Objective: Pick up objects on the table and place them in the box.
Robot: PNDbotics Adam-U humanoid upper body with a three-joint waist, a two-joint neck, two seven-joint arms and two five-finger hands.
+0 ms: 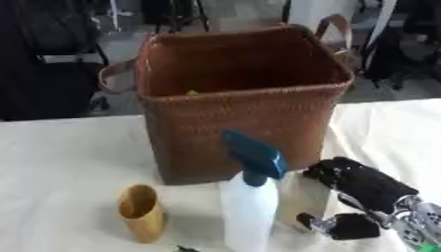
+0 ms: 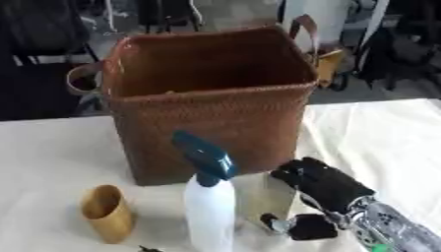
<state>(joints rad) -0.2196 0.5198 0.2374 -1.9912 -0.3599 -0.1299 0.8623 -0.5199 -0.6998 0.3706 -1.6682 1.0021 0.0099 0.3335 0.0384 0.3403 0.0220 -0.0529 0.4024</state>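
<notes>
A tall brown woven basket with leather handles stands at the table's middle back. A small yellow-green thing shows inside at its near wall. In front of it stands a white spray bottle with a blue trigger head. To the bottle's left is an upright tan wooden cup. My right hand comes in from the lower right. Its black fingers lie over the top right of a beige flat block beside the bottle, and its thumb sits at the block's lower edge. My left hand is out of sight.
A white cloth covers the table. A small dark thing pokes in at the bottom edge by the cup. Chairs and dark equipment stand beyond the far edge.
</notes>
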